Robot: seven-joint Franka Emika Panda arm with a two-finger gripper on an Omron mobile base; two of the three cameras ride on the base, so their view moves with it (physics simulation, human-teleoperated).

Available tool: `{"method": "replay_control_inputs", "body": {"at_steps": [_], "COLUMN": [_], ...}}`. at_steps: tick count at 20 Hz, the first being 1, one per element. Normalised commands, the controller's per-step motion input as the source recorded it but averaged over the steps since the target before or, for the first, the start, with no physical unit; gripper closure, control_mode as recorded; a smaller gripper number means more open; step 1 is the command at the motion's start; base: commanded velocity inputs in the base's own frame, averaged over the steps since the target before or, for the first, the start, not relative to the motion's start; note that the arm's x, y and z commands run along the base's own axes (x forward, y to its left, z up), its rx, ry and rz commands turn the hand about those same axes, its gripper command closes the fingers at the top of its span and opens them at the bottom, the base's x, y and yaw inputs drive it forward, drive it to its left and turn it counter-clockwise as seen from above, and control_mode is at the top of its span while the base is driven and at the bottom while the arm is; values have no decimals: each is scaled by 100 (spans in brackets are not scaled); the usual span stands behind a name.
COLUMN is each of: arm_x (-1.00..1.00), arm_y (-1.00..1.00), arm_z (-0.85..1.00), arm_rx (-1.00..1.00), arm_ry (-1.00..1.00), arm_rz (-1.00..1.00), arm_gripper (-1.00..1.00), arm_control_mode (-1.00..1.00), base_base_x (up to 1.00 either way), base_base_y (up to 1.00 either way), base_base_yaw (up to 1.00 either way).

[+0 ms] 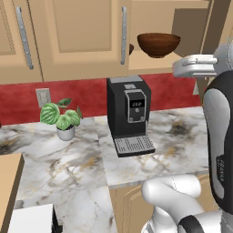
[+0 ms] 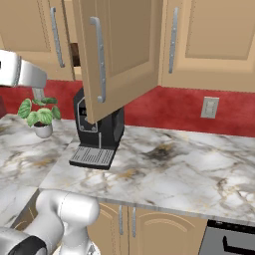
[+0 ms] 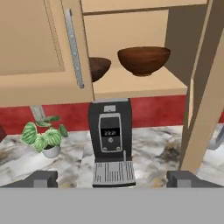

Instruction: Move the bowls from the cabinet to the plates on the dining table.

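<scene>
Hand view: two brown bowls [image 3: 143, 60] sit on the open cabinet [image 3: 131, 85] shelf — fingers [image 3: 43, 178] spread wide apart, holding nothing.

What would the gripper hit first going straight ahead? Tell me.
Probably the coffee machine: it sits centred ahead of the open gripper, below the cabinet shelf holding the bowls. Depth is unclear, so the counter might come first.

The arm is raised, its gripper [image 3: 112, 178] tilted downward, fingers [image 3: 43, 178] spread wide apart, holding nothing.
</scene>
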Motion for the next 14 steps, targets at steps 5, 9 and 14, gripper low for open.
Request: {"method": "replay_control_inputs", "body": {"at_steps": [5, 9, 14], "arm_x": [100, 81, 54], "arm_y": [11, 0, 0], "arm_z": [0, 0, -12], "arm_rx": [0, 0, -4], "arm_ry": [14, 10, 5], "arm_rz": [-1, 0, 0], "arm_gripper": [-100, -100, -100], "arm_control_mode": [-100, -100, -100], "base_base_x": [0, 0, 0], "base_base_y": [0, 0, 0], "base_base_yaw": [0, 0, 0]}}
